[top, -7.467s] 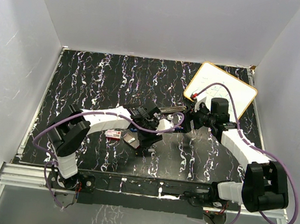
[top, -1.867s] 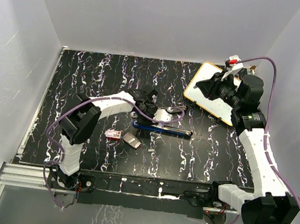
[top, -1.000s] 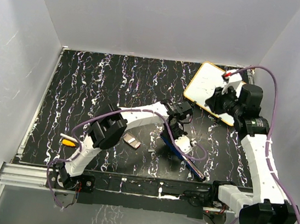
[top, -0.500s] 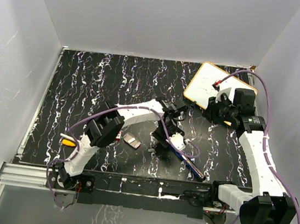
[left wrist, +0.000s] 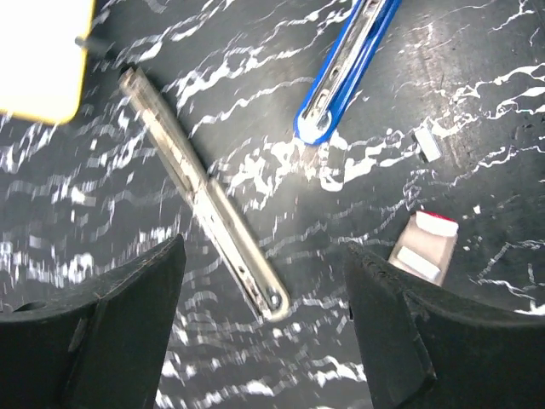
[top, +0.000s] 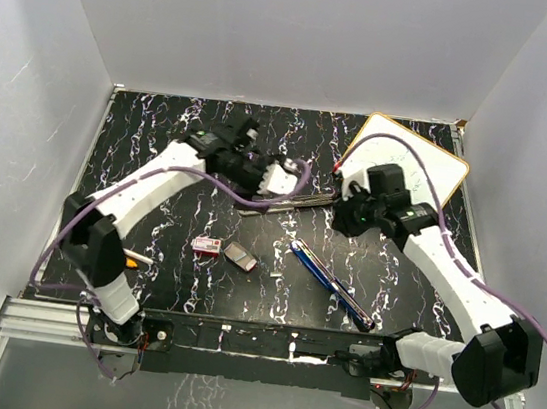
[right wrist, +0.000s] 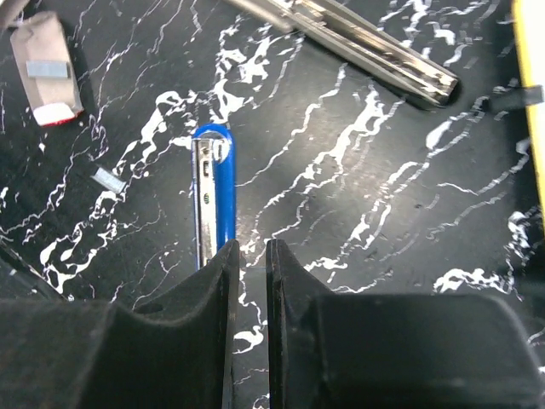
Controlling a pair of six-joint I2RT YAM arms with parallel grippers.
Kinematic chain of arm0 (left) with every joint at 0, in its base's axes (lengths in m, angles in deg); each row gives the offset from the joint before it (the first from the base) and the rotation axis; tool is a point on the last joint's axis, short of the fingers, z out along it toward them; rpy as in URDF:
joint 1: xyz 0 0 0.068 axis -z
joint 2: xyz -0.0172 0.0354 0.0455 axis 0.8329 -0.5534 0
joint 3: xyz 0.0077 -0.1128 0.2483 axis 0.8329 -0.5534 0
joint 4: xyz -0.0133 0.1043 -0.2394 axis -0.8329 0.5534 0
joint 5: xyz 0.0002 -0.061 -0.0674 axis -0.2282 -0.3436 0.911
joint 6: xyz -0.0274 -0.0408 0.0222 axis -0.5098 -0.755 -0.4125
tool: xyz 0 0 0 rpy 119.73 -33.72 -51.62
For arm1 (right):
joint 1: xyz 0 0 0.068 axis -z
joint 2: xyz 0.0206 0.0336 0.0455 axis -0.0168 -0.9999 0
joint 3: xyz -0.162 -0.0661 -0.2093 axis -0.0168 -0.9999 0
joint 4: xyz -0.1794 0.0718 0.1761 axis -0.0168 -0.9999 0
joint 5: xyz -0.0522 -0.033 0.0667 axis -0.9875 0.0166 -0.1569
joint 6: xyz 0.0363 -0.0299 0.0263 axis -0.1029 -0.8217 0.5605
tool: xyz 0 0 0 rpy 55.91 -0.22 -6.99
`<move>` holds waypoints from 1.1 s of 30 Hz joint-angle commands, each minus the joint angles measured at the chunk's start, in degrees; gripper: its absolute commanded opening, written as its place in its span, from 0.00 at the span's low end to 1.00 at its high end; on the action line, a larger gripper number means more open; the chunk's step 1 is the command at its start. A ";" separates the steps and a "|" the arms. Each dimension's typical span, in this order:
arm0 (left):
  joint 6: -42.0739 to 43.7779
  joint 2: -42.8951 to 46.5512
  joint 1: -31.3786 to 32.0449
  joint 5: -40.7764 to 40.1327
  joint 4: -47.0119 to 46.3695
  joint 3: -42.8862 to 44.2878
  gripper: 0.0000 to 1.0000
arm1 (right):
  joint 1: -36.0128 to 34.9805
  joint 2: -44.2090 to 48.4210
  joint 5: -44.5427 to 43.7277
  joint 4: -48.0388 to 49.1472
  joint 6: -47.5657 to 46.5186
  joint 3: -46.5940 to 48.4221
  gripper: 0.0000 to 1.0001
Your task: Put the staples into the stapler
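The blue stapler (top: 331, 285) lies slantwise on the table at front centre, also in the left wrist view (left wrist: 345, 72) and the right wrist view (right wrist: 213, 196). A long silver bar (top: 292, 204) lies behind it. The red staples box (top: 206, 246) and its tan inner tray (top: 239, 257) sit left of the stapler; the tray (right wrist: 44, 60) holds a grey strip. My left gripper (top: 281, 183) hangs open and empty over the silver bar (left wrist: 204, 196). My right gripper (right wrist: 247, 256) is shut and empty, well above the table near the whiteboard.
A yellow-rimmed whiteboard (top: 410, 162) lies at the back right. A white stick and an orange thing lie by the left arm's base. One small loose staple strip (top: 274, 277) rests between tray and stapler. White walls enclose the table on three sides.
My left gripper has opened, let go of the blue stapler at front centre and swung back left over the silver bar. The right arm has risen a little and stayed near the whiteboard.
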State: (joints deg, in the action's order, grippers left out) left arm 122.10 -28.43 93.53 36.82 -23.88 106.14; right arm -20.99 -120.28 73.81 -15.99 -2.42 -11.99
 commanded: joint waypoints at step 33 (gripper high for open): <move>-44.60 22.44 -25.37 -13.41 -19.39 -18.36 0.84 | -21.11 -14.70 -16.16 13.25 5.81 -2.37 0.12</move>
State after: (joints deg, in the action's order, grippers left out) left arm 78.50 -7.57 68.83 21.47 -42.94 88.29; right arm -41.84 -134.01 58.16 -5.63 2.34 -15.01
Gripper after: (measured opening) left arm 0.836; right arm 0.184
